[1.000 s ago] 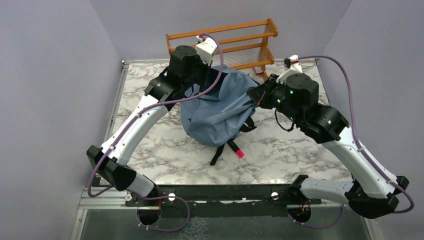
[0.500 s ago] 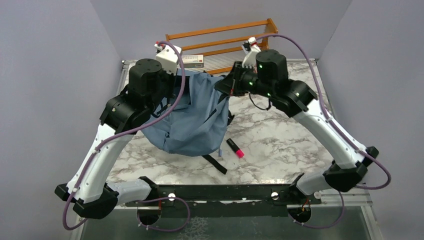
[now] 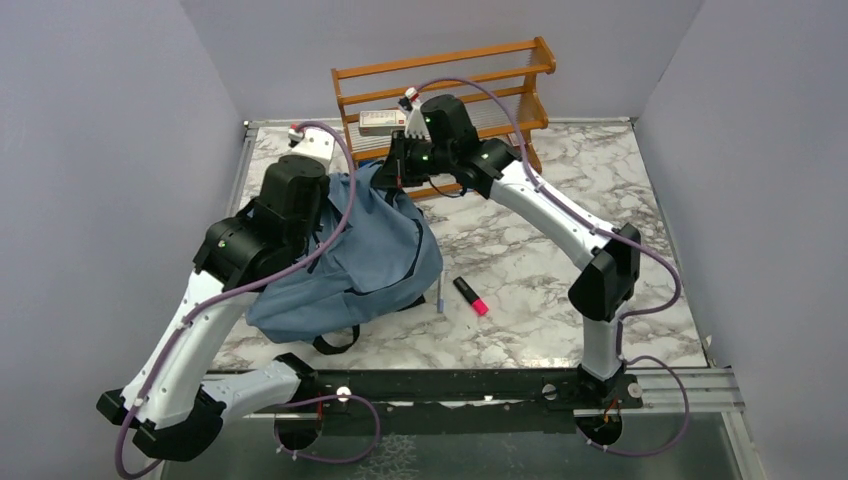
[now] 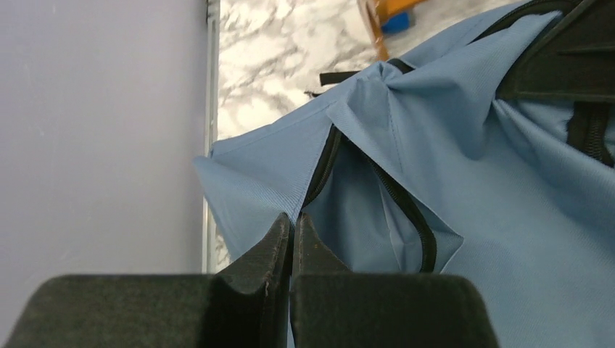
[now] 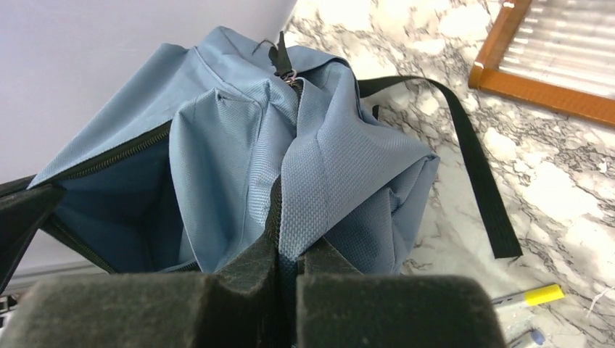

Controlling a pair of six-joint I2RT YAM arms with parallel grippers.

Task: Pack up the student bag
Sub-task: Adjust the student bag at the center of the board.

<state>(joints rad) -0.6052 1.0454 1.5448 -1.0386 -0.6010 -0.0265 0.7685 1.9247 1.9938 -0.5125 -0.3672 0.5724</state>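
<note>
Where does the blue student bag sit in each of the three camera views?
Top external: student bag left of centre.
Left wrist: student bag fills the right and centre.
Right wrist: student bag fills the left and centre.
Shared landmark: marble table, visible in all three.

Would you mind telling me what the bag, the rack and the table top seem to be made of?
The bag: woven fabric, matte dusty blue; weave and soft folds show.
The rack: wood, probably varnished, orange-brown with slight sheen.
The table top: grey-veined white marble look; real stone or printed laminate, I cannot tell.
</note>
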